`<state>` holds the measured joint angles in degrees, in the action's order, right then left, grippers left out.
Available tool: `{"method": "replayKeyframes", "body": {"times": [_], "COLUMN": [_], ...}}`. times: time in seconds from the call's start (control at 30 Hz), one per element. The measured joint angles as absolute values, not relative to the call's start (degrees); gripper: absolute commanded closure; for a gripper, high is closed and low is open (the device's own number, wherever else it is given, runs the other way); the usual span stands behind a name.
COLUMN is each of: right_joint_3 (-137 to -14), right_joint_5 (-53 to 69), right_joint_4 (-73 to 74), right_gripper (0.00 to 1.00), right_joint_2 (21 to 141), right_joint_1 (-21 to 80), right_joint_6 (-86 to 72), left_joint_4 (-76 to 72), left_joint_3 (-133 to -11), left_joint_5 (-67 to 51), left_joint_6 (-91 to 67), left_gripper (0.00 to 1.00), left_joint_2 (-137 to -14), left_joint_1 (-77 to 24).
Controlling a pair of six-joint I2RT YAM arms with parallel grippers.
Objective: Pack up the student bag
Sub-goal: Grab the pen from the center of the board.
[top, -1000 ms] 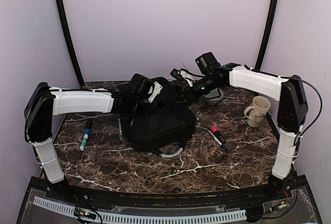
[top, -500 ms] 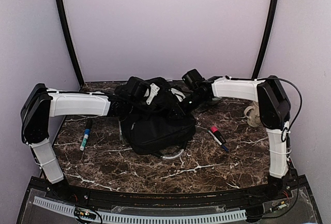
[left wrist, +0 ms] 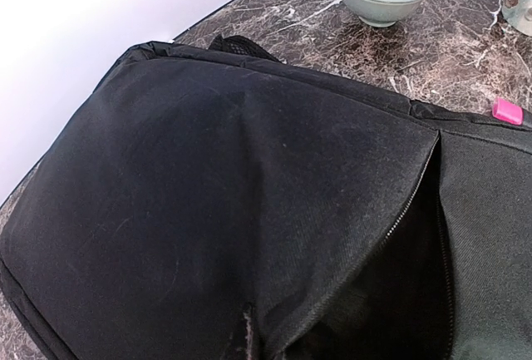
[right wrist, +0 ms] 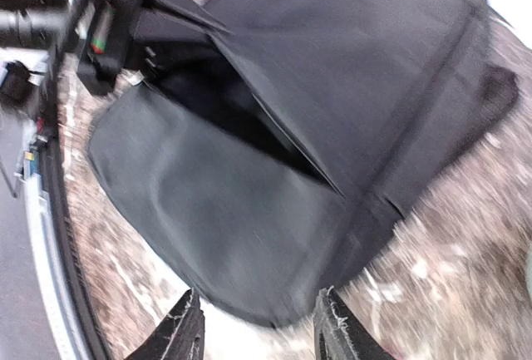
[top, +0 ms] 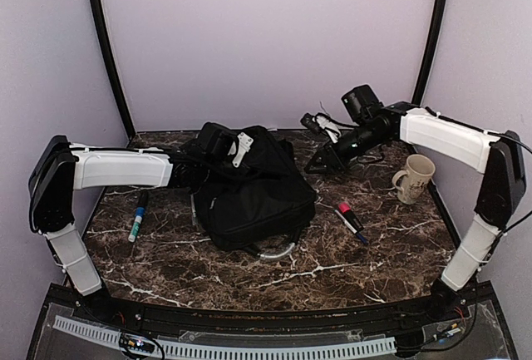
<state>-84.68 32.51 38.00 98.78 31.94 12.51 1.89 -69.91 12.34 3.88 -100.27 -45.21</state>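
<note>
Right wrist view shows the right fingers (right wrist: 184, 331) apart and empty, in the air just off an edge of the student bag (right wrist: 249, 169). On its raised flap the left fingers (top: 233, 152) are clamped, the pocket gaping. It lies mid-worktop (top: 349, 264), nearer the far edge.

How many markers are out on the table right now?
2. The blue marker lies left of the backpack; the pink-capped marker lies right of it, toward the mug. More could be hidden under or inside the backpack.
</note>
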Motion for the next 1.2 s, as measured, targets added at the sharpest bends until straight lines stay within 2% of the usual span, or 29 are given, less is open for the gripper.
{"method": "replayKeyframes", "body": {"times": [0.13,0.43,0.8,1.2], "right_joint_3": [-77.7,-61.7,-59.7,-61.1], "right_joint_5": [27.6,12.7,5.3,2.9], "right_joint_4": [39.7,43.8,42.1,40.1], "right_gripper": [0.56,0.54,0.58,0.59], "right_joint_2": [94.2,93.8,94.5,100.2], "right_joint_1": [29.2,27.4,27.2,26.3], "right_joint_6": [15.9,18.3,17.5,16.2], "left_joint_4": [1.9,1.9,1.9,2.0], "left_joint_3": [-69.9,-69.9,-69.9,-69.9], "left_joint_5": [12.3,12.3,12.2,12.9], "left_joint_6": [3.8,3.9,3.9,4.9], "left_gripper": [1.00,0.99,0.99,0.99], "left_joint_2": [-100.3,-100.3,-100.3,-100.3], "left_joint_1": [-45.2,-45.2,-45.2,-45.6]}}
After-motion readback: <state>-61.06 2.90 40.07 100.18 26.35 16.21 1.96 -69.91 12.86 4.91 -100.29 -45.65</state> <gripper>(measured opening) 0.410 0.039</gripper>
